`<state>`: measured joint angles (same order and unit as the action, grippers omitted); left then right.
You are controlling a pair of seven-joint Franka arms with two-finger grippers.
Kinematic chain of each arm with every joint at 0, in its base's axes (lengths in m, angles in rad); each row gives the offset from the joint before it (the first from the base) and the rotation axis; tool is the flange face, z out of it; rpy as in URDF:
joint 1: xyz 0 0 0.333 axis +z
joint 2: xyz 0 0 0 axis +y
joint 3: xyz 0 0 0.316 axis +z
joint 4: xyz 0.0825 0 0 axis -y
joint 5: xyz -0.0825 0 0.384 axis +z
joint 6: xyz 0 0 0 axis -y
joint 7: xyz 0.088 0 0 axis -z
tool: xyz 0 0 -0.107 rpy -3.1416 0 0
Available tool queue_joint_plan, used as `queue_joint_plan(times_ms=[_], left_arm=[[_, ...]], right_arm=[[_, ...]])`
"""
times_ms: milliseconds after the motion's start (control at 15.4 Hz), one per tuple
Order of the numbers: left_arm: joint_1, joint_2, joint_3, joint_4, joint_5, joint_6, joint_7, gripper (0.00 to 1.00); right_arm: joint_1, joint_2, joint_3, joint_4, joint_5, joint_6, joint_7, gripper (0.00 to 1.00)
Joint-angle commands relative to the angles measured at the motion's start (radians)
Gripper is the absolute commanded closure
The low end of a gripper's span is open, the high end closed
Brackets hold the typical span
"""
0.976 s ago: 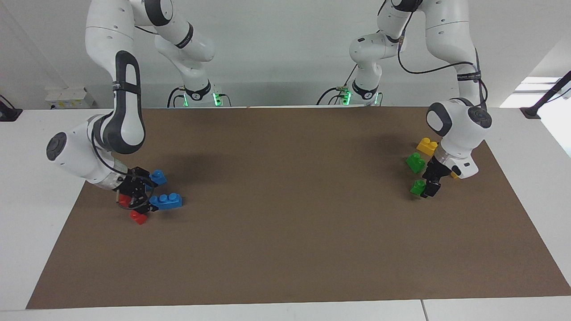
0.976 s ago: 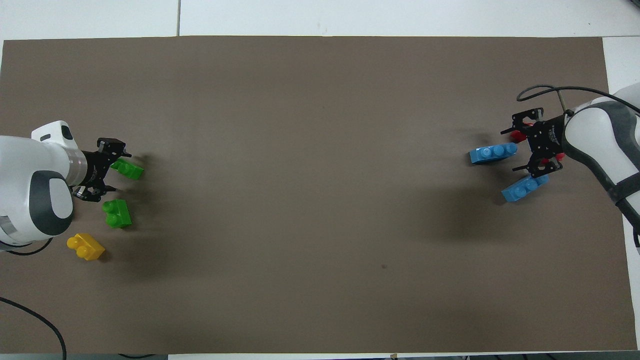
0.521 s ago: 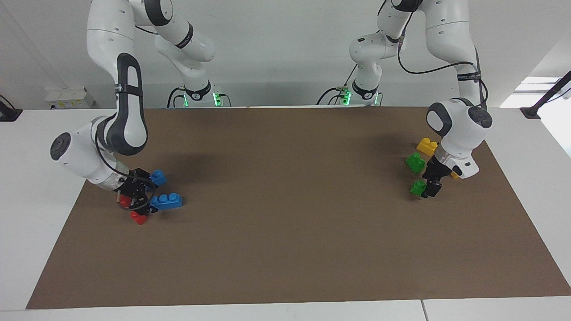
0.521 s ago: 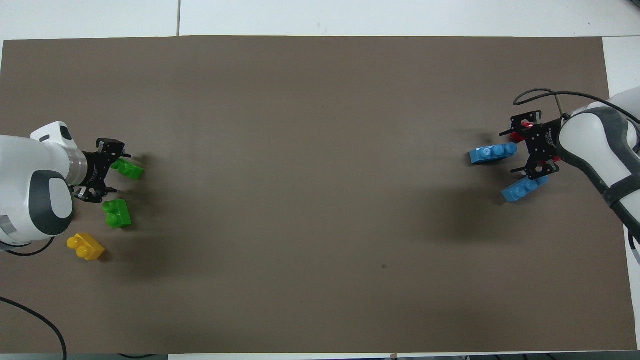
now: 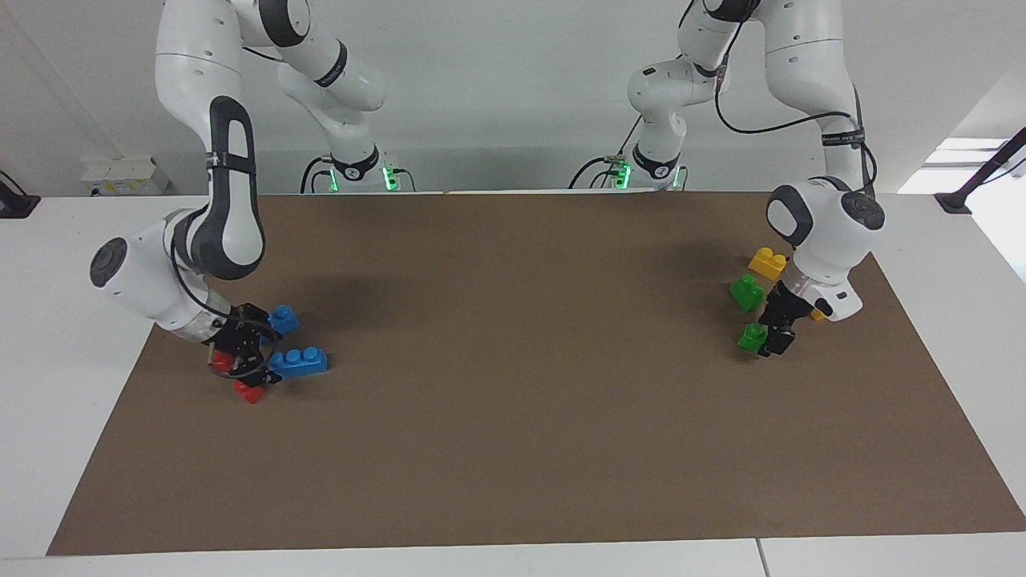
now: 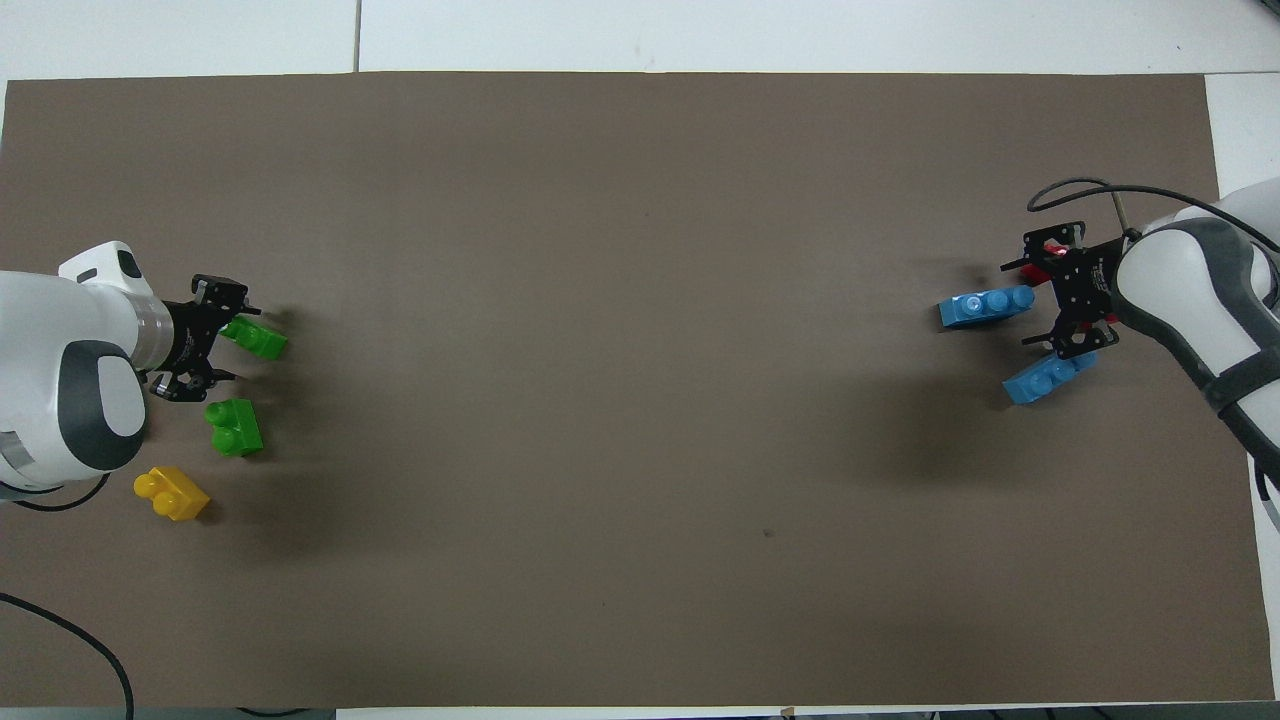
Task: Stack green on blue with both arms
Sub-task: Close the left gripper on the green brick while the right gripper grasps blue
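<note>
Bright, even light; soft shadows; sharp

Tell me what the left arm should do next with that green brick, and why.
Probably close the left gripper on the green brick farther from the robots: its open fingers sit low at that brick's end, so a grip looks ready.

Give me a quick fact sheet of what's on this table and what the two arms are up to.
green bricks: two, one at the left gripper, one nearer the robots
yellow bricks: two, one beside them, nearer the robots, one under the left arm
blue bricks: two, one by the right gripper, one nearer the robots
red bricks: under the right gripper
stacked: nothing yet
mat: brown
</note>
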<state>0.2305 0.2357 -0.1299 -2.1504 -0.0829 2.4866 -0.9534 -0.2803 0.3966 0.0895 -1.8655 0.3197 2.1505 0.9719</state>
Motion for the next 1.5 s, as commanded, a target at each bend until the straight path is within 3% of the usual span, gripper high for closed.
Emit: queue_joint_plan(times_ms=[0, 195, 325, 455, 716, 846, 911, 976, 1041, 1106, 1236, 1432], left_arm=[[0.006, 0.017, -0.004, 0.017, -0.008, 0.012, -0.015, 0.22], [0.009, 0.019, -0.004, 0.020, -0.008, 0.014, -0.027, 0.43], [0.010, 0.019, -0.004, 0.026, -0.006, 0.014, -0.027, 0.79], [0.010, 0.019, -0.004, 0.033, -0.006, 0.014, -0.024, 1.00], [0.010, 0.019, -0.004, 0.044, -0.006, 0.006, -0.025, 1.00], [0.004, 0.017, -0.004, 0.046, -0.005, 0.005, -0.025, 1.00], [-0.003, 0.016, -0.004, 0.055, -0.005, -0.002, -0.025, 1.00], [-0.008, 0.011, -0.004, 0.061, -0.005, -0.015, -0.025, 1.00], [-0.013, 0.005, -0.005, 0.070, -0.003, -0.031, -0.025, 1.00], [-0.017, 0.002, -0.005, 0.079, -0.003, -0.054, -0.027, 1.00], [-0.040, -0.018, -0.007, 0.099, -0.003, -0.118, -0.041, 1.00], [-0.080, -0.042, -0.008, 0.119, -0.005, -0.167, -0.119, 1.00]], right_arm=[[-0.010, -0.009, 0.006, -0.038, 0.030, 0.060, -0.030, 0.01], [-0.010, -0.004, 0.006, -0.038, 0.038, 0.066, -0.029, 0.01], [-0.008, -0.004, 0.006, -0.040, 0.038, 0.072, -0.027, 0.01], [-0.005, -0.004, 0.006, -0.038, 0.039, 0.072, -0.022, 0.01], [-0.004, -0.004, 0.006, -0.050, 0.071, 0.084, -0.024, 0.03], [-0.004, -0.004, 0.006, -0.054, 0.071, 0.094, -0.027, 0.10], [-0.004, -0.004, 0.006, -0.054, 0.071, 0.095, -0.030, 0.18], [-0.004, -0.004, 0.006, -0.054, 0.071, 0.097, -0.032, 0.32], [-0.007, -0.004, 0.006, -0.054, 0.071, 0.097, -0.032, 0.48], [-0.005, -0.004, 0.006, -0.054, 0.071, 0.097, -0.032, 0.70], [0.001, -0.004, 0.006, -0.052, 0.071, 0.098, -0.032, 0.99], [0.004, -0.004, 0.006, -0.052, 0.070, 0.095, -0.086, 1.00]])
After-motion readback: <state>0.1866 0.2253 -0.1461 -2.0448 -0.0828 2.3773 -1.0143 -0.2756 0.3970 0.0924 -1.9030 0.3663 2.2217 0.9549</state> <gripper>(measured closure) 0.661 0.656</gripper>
